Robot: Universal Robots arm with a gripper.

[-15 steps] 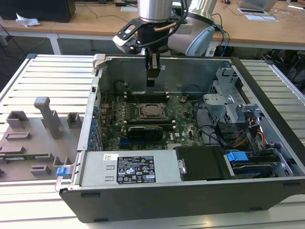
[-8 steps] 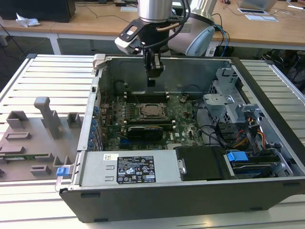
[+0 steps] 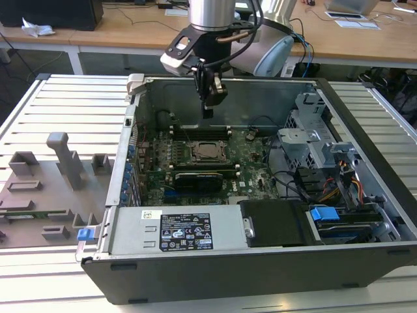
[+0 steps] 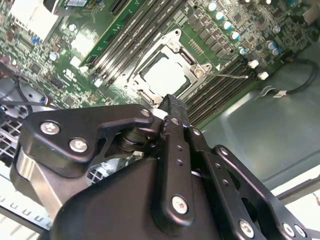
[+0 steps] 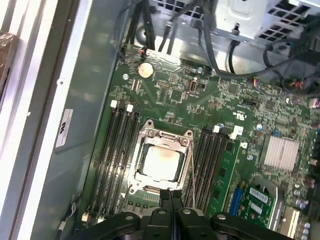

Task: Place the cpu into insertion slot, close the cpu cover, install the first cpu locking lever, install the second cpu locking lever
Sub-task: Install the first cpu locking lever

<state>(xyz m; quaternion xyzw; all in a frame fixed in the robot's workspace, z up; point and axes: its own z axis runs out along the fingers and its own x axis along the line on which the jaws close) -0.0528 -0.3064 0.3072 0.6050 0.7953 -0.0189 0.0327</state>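
The cpu (image 5: 161, 164) lies flat in its socket on the green motherboard, its pale silver-tan top showing through the window of the cpu cover (image 5: 150, 135). The cover lies down over it. In the exterior view the cpu (image 3: 207, 151) sits mid-board inside the open computer case. A thin wire locking lever (image 5: 191, 172) runs along one side of the socket; in the second wrist view this lever (image 4: 231, 75) reaches out over the memory slots. My gripper (image 3: 207, 112) hangs above the socket, clear of the board, shut with nothing between its fingers (image 5: 167, 196). In the second wrist view the gripper (image 4: 169, 101) points toward the cpu (image 4: 164, 76).
Memory slots (image 5: 117, 150) flank the socket on both sides. The case's far wall (image 3: 260, 98) stands behind the gripper. A drive cage with cables (image 3: 313, 147) fills the exterior view's right, and the power supply (image 3: 176, 229) sits in front. A grey fixture tray (image 3: 52, 176) lies outside the case.
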